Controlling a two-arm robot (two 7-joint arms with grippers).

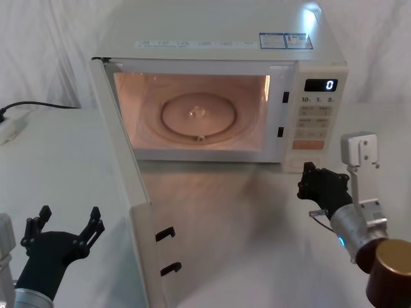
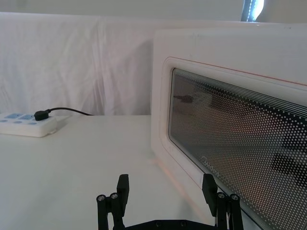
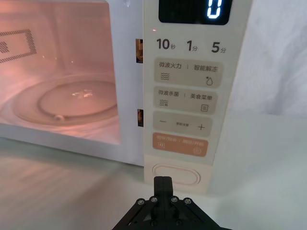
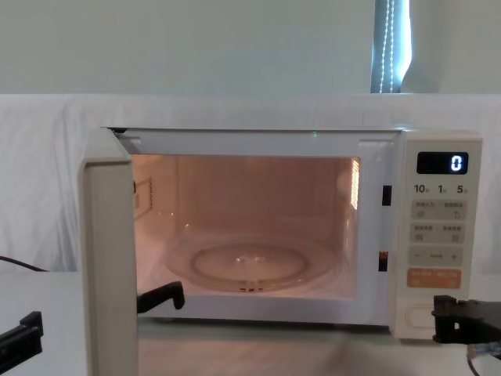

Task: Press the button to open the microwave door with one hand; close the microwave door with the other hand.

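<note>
Two grippers flank the open microwave. The microwave door point(image 1: 131, 192) juts toward the lower left of the head view, its outer face just right of the spread left gripper point(image 1: 67, 221). The right gripper point(image 1: 307, 174), fingers pressed together, sits before the button point(image 3: 175, 174).

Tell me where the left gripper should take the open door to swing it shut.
Probably no grip needed: push the door on its outer window face near the free edge, far from the hinge. It stands wide open, with the open left gripper just outside that face. The inner edge carries latch hooks, so avoid it.
</note>
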